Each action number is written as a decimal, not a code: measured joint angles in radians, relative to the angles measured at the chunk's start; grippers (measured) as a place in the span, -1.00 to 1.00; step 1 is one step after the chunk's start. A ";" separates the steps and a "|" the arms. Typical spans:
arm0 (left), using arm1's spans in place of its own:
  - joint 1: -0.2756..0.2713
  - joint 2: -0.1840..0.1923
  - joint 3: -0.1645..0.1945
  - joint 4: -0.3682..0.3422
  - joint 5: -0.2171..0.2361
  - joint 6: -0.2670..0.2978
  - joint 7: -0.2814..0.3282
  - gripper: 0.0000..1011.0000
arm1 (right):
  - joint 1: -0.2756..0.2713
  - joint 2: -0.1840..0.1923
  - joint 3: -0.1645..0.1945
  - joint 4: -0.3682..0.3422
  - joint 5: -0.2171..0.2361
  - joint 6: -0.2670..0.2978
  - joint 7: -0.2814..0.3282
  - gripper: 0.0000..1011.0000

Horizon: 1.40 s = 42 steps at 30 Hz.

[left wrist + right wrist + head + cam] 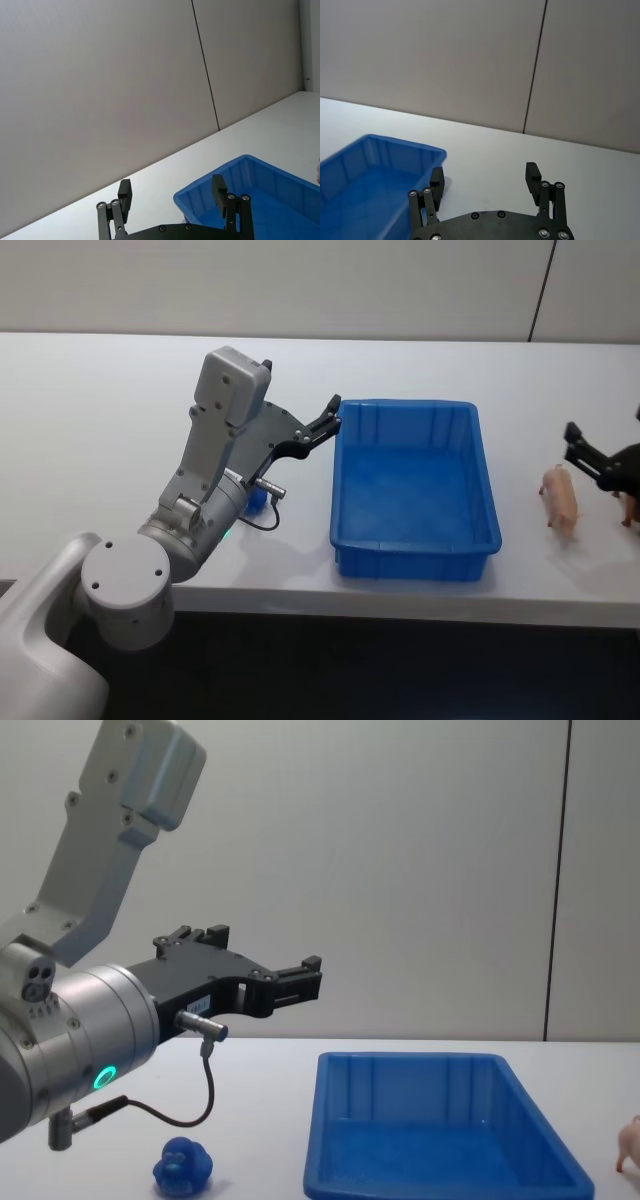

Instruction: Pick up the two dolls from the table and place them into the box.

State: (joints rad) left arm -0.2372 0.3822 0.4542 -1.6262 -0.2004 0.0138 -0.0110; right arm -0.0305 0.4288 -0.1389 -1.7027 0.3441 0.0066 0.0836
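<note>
Blue doll (183, 1166), pink doll (561, 502) on table (100, 420) — left claw (171, 182), right claw (485, 171) spread, empty.

Glossy plastic box (415, 565), matt white table (100, 440)

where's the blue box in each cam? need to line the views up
Head: box centre, slightly right.
Chest: box low, centre to right.
Left wrist: box just past the left hand, behind one fingertip.
Right wrist: box beside the right hand.
Shared landmark: dark wall seam behind the box.
</note>
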 joint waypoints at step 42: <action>0.000 0.000 0.000 0.000 0.000 0.000 0.000 0.98 | 0.030 0.037 0.051 0.151 0.069 0.208 0.024 0.98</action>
State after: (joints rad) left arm -0.2372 0.3821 0.4542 -1.6262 -0.2004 0.0138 -0.0110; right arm -0.0007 0.4655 -0.0882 -1.5519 0.4135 0.2144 0.1072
